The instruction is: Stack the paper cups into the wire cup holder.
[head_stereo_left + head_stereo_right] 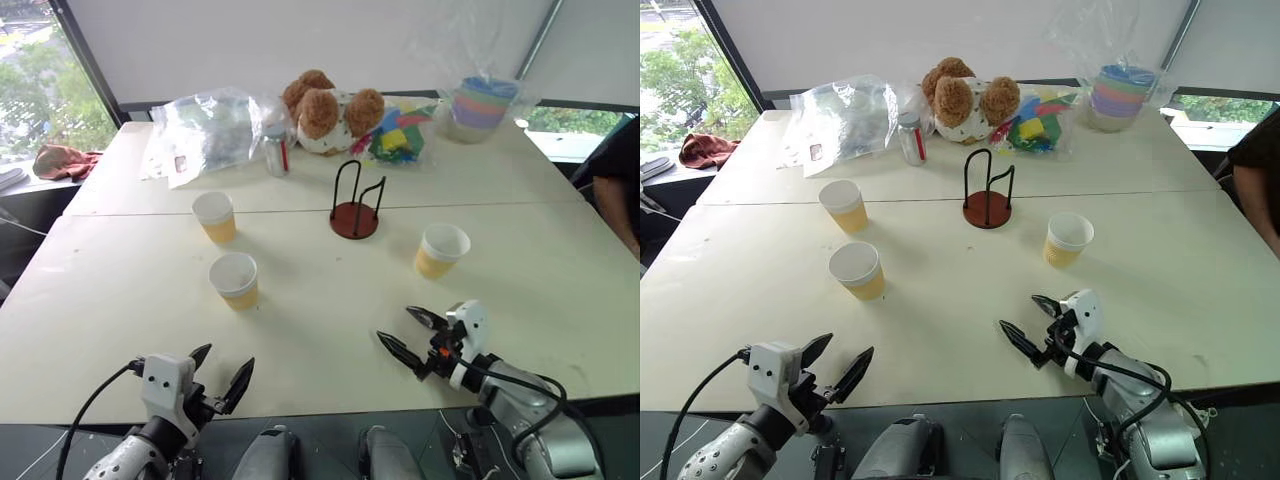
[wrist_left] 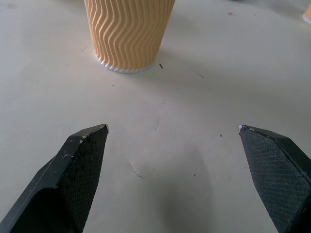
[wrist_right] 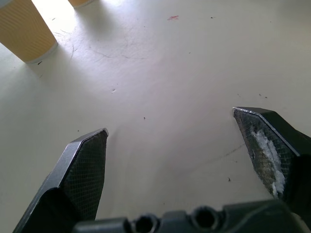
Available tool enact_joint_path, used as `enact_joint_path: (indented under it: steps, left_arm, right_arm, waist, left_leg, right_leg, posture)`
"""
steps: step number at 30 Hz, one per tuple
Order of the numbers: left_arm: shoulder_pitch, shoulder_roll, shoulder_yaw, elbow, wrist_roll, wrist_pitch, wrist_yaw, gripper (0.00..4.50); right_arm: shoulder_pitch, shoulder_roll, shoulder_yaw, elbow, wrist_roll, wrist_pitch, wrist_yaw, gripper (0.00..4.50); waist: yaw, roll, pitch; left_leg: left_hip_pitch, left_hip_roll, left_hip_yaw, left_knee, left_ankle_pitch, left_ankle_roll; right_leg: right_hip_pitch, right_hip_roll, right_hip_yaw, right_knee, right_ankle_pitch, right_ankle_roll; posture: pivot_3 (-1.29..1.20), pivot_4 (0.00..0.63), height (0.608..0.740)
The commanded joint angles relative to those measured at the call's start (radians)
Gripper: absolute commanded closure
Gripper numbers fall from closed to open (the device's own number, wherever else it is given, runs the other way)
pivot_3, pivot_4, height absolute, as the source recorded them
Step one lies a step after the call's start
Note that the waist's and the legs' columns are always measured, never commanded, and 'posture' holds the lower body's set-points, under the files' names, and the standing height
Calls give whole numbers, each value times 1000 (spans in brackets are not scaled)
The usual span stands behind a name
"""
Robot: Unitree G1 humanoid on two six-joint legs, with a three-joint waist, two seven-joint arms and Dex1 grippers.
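A wide, pale cream tabletop [image 1: 320, 290] takes up most of the room in view, its surface marked with small specks and faint scratches. A thin seam [image 1: 150, 213] runs across it from side to side, where two panels meet. Behind the far edge stands a plain white wall [image 1: 300, 40], crossed at the upper right by a slanted grey bar [image 1: 540, 38]. At the far left a window [image 1: 45, 90] with a dark frame looks out on green trees, and daylight comes in there. Another window [image 1: 575, 118] at the far right also shows greenery. Soft shadows fall on the tabletop.
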Motion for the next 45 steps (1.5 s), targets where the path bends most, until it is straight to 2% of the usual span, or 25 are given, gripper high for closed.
enact_joint_path:
  steps: [1,14,17,23,24,26,27,29,30,32,34,36,38,39,45]
  left_arm:
    - [12,6,15,-48,-5,-12,3,69]
    - [6,12,5,-65,-23,-5,-15,69]
    - [-15,69,0,-93,-12,4,-54,69]
    - [-68,175,93,-200,-187,136,-77,69]
    - [-66,200,98,-215,-204,154,-89,69]
    - [-69,290,171,-260,-333,224,-134,69]
    - [-93,357,251,-265,-460,265,-139,69]
    - [-206,559,444,-196,-702,361,-168,69]
    - [-275,647,506,-146,-786,400,-168,69]
    - [-397,769,551,-53,-883,460,-160,69]
    - [-483,844,566,9,-932,499,-172,69]
    - [-554,894,578,64,-969,524,-185,69]
    - [-607,920,590,118,-994,552,-203,69]
    - [-623,929,599,141,-996,567,-218,69]
    - [-616,970,664,208,-883,638,-373,69]
  right_arm:
    - [-18,-1,9,-52,4,30,-18,0]
    - [-80,-3,2,-109,25,134,-60,0]
    - [-111,-25,14,-122,78,193,-9,0]
    - [-170,-70,-17,-187,195,325,17,0]
    - [-183,-88,-21,-205,222,350,32,0]
    - [-234,-124,-39,-234,288,412,56,0]
    - [-301,-128,-73,-234,368,477,40,0]
    - [-506,-113,-122,-181,494,596,-25,0]
    - [-596,-104,-119,-147,493,627,-57,0]
    - [-731,-94,-57,-56,385,651,-139,0]
    - [-836,-65,-17,37,306,678,-233,0]
    - [-914,-8,-22,95,292,719,-306,0]
    - [-956,40,-2,123,266,745,-348,0]
    - [-970,57,12,135,247,758,-366,0]
    - [-1021,125,45,228,164,773,-424,0]
  waist:
    - [0,0,0]
    - [0,0,0]
    - [1,0,0]
    - [0,1,0]
    - [0,1,0]
    - [-1,1,0]
    - [-1,1,0]
    - [-2,3,2]
    - [-2,4,3]
    - [-2,5,3]
    - [-3,4,2]
    - [-5,3,2]
    - [-9,3,2]
    - [-12,4,2]
    - [-33,4,2]
  left_leg:
    - [0,0,0,0,0,0]
    - [0,0,0,0,0,0]
    - [0,0,0,0,0,0]
    - [-1,0,0,0,0,0]
    - [-1,0,0,0,0,0]
    - [-1,0,0,-1,0,0]
    - [-1,0,0,-1,0,0]
    - [0,1,0,0,1,-1]
    - [-1,2,-1,1,2,-2]
    - [1,3,-3,1,4,-3]
    - [7,2,-4,-2,5,-4]
    - [11,1,-3,-6,4,-3]
    - [5,0,-2,-6,4,-4]
    - [-2,0,-2,-6,8,-10]
    - [-5,-1,0,-10,8,-10]
  right_leg:
    - [0,0,0,0,0,0]
    - [0,0,0,0,0,0]
    - [0,0,0,0,0,0]
    - [-1,0,0,0,0,0]
    - [-1,0,0,0,0,0]
    - [-1,0,0,0,0,0]
    - [-1,0,0,0,0,0]
    - [-2,0,0,2,1,-2]
    - [-3,1,0,1,3,-5]
    - [-3,3,-3,2,5,-8]
    - [0,4,-7,-1,5,-8]
    - [3,4,-7,-1,4,-8]
    - [-1,4,-7,2,6,-5]
    - [-7,4,-7,3,6,-5]
    - [-14,3,-8,9,6,-4]
  posture:
    - [0,150,740]
    - [0,150,740]
    - [0,150,740]
    - [0,150,740]
    - [0,150,740]
    - [0,150,740]
    - [0,150,740]
    - [0,150,740]
    - [0,150,740]
    - [0,150,740]
    - [0,150,740]
    - [0,150,740]
    - [0,150,740]
    - [0,150,740]
    - [0,150,740]
